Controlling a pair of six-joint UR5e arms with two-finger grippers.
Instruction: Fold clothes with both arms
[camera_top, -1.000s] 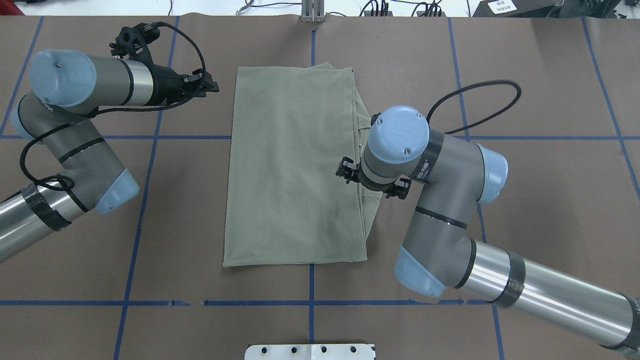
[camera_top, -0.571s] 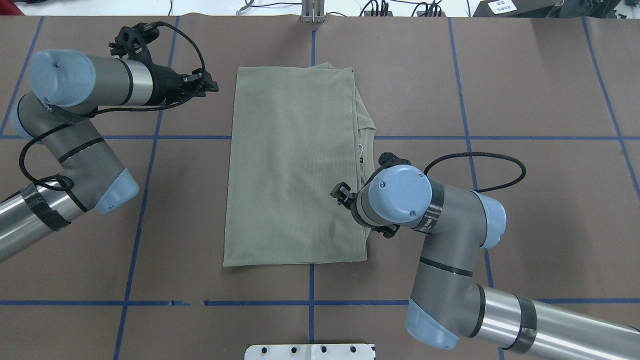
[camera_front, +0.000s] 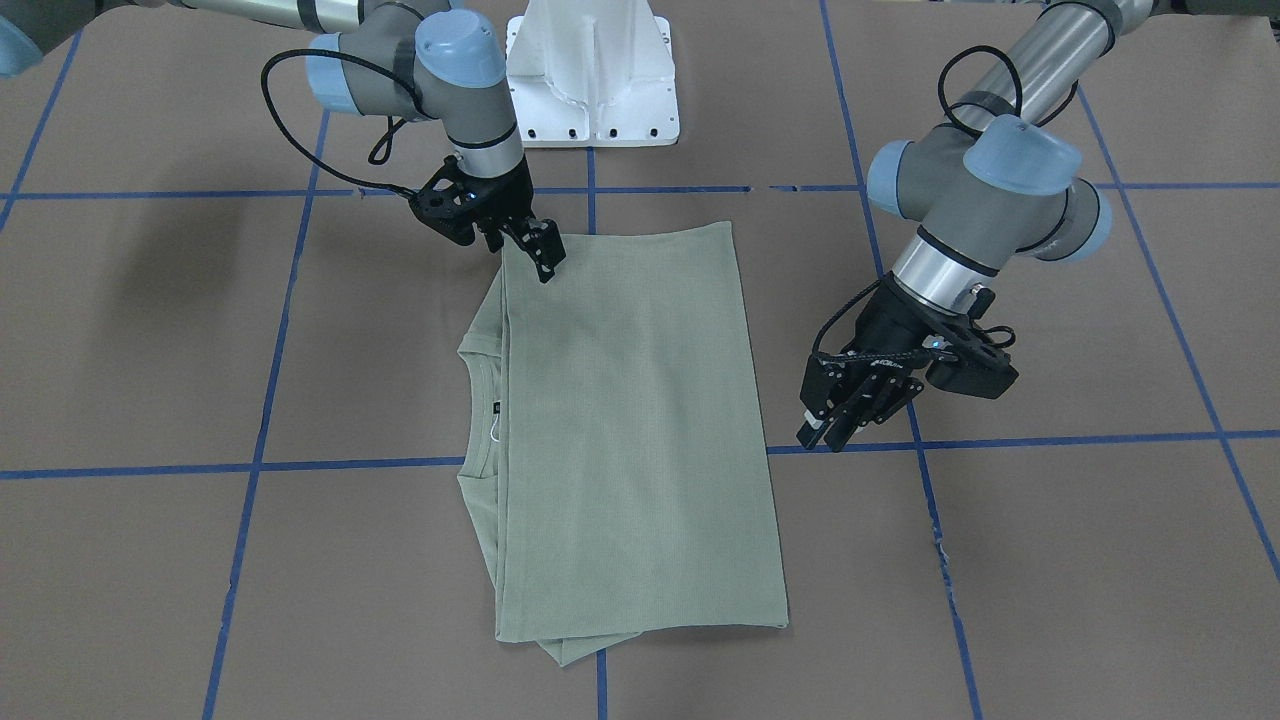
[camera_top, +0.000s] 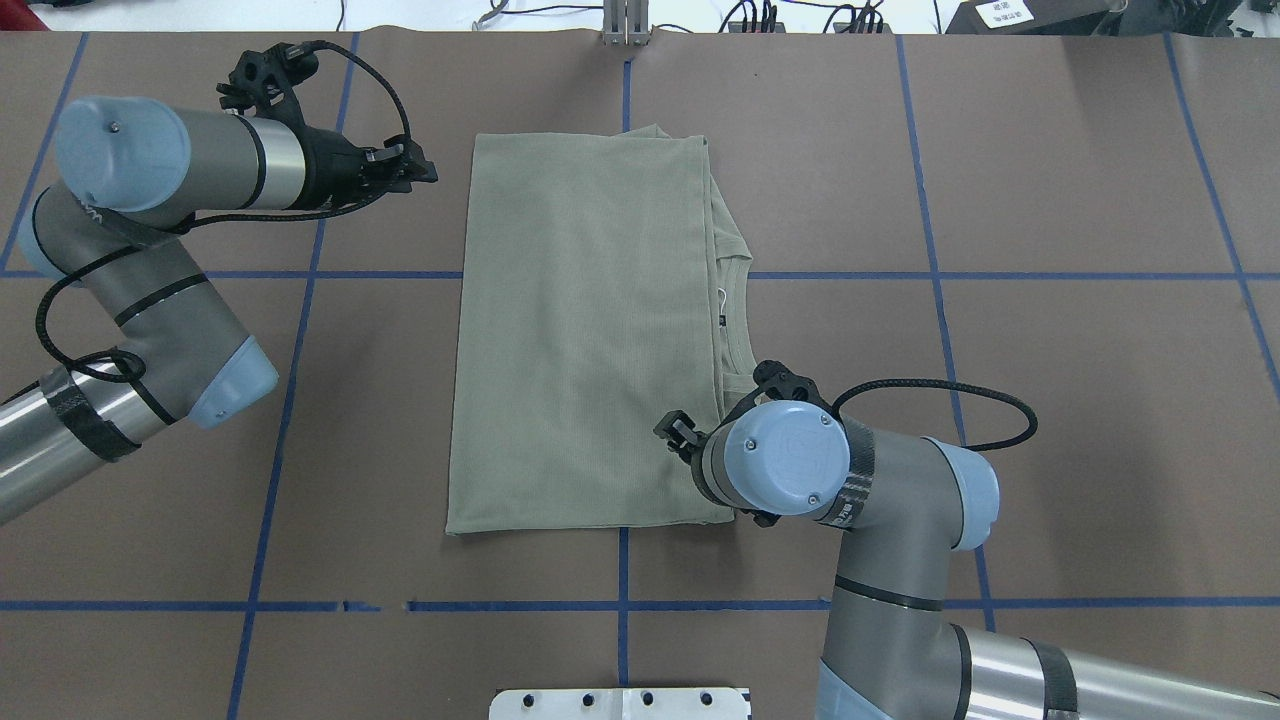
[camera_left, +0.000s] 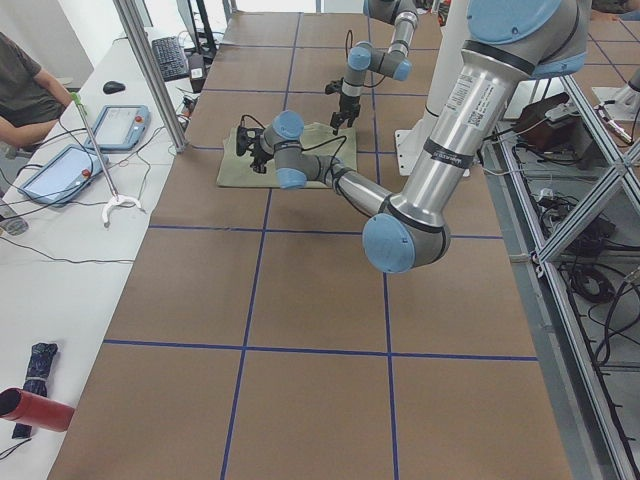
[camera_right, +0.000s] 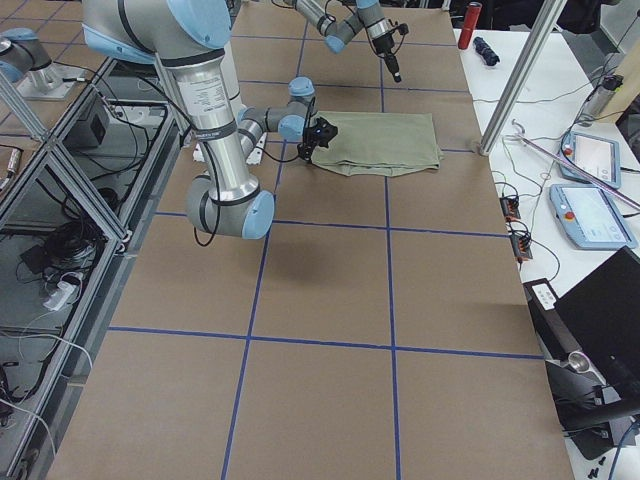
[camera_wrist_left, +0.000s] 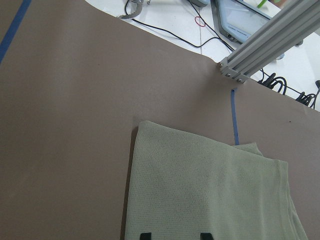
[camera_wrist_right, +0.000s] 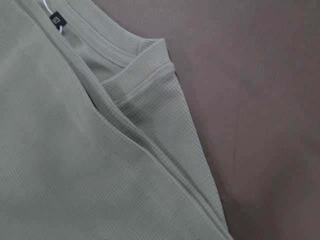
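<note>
The sage-green shirt (camera_top: 580, 340) lies flat on the brown table, folded into a long rectangle. Its collar and dark neck label (camera_top: 721, 321) show at the edge on my right side. My right gripper (camera_front: 540, 255) hangs over the shirt's (camera_front: 630, 420) corner nearest the robot; its fingers look open and hold nothing. The overhead view hides it under its own wrist. The right wrist view shows only the layered shirt (camera_wrist_right: 75, 150) edge and label (camera_wrist_right: 55, 18). My left gripper (camera_top: 420, 170) (camera_front: 835, 425) is open beside the shirt's far left corner, off the cloth (camera_wrist_left: 210, 190).
Blue tape lines (camera_top: 622, 560) grid the brown table. The white pedestal base (camera_front: 590, 70) stands at the robot's edge. Beyond the far edge are a metal post (camera_wrist_left: 265, 45), cables and tablets (camera_left: 110, 125), with a seated person (camera_left: 20, 90).
My right arm has swept along the shirt's collar-side edge toward the robot, from mid-edge to the near corner. The left arm has barely moved and the shirt lies unchanged.
</note>
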